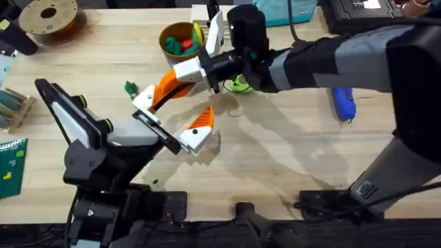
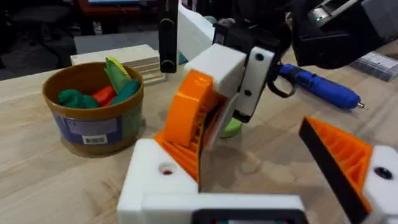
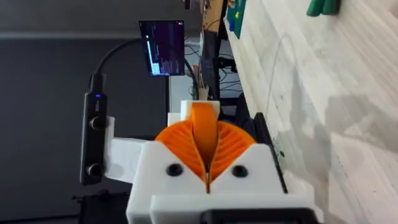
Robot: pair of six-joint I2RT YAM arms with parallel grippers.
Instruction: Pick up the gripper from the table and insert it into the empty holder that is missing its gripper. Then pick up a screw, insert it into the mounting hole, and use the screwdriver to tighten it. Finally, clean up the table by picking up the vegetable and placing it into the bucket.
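Observation:
The gripper (image 1: 164,91), a loose orange wedge, is pinched in my right gripper (image 1: 185,74), which reaches across from the right and is shut on it. In the right wrist view the wedge (image 3: 204,118) stands between the ribbed orange pads (image 3: 177,146). Its lower end meets the plain white holder (image 2: 163,180) on my left gripper (image 1: 172,117), which is open; a mounting hole shows in the holder. The left gripper's other finger (image 2: 348,155) carries its own orange wedge. The dark green vegetable (image 1: 129,87) lies just behind the holder. The yellow-orange bucket (image 1: 180,38) stands at the back. The blue screwdriver (image 1: 343,103) lies at the right.
A bright green ring disc (image 1: 239,84) lies under the right arm's wrist. Toy foods fill the bucket (image 2: 93,112). A brown filament spool (image 1: 48,15) sits at the back left, and a wooden rack (image 1: 17,107) and a green board (image 1: 10,162) at the left edge.

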